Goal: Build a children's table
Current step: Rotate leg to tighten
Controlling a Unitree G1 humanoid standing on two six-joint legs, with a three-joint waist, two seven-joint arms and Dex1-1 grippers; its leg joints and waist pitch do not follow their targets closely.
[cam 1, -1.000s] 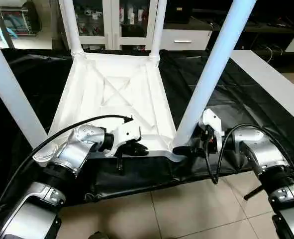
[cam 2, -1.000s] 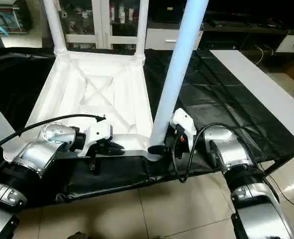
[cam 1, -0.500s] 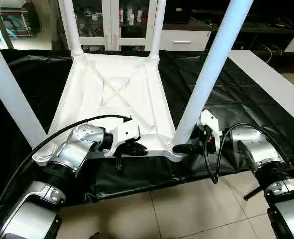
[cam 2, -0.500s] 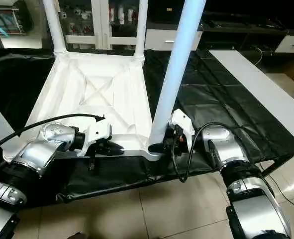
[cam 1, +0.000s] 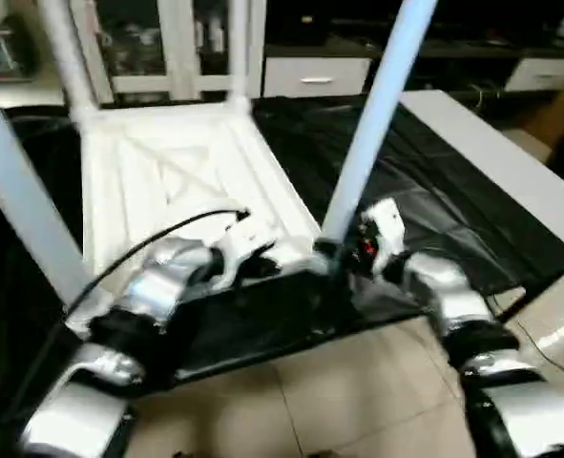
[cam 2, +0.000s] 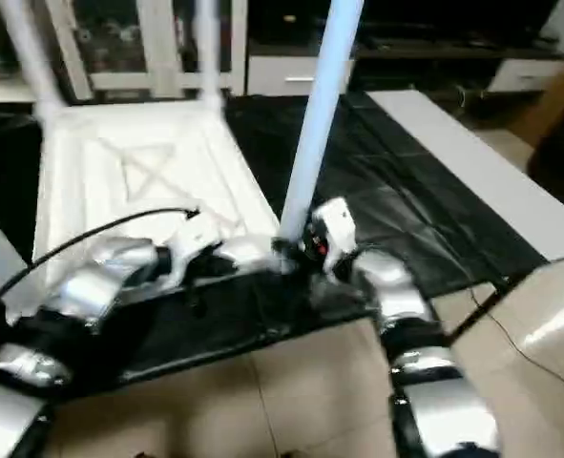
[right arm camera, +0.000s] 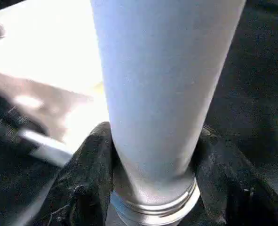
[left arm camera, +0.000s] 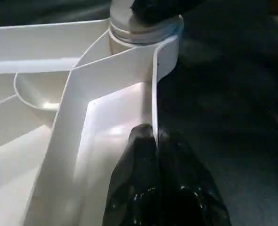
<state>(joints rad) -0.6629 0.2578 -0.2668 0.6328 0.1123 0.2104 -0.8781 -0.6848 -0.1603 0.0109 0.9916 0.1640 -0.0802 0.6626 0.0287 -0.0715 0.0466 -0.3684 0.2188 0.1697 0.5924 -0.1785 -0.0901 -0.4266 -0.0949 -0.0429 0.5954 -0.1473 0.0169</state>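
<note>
**Seating the near-right leg of the inverted children's table**

The children's table (cam 1: 167, 181) lies upside down on the black-draped table (cam 1: 434, 191), ribbed underside up, its long axis running away from the robot. Four legs rise from the corner lobes, pointing upward. The right pincer (right arm camera: 153, 188) is clasped around the base of the near-right leg (cam 1: 377, 105), one black finger on each side just above the threaded collar. The left pincer (left arm camera: 155, 160) is clenched on the thin near rim (left arm camera: 154, 84) of the top, bracing it. The step in hand appears to be tightening this last leg into its socket. The next move probably calls for turning the leg about its own axis while the rim stays pinned.
</note>
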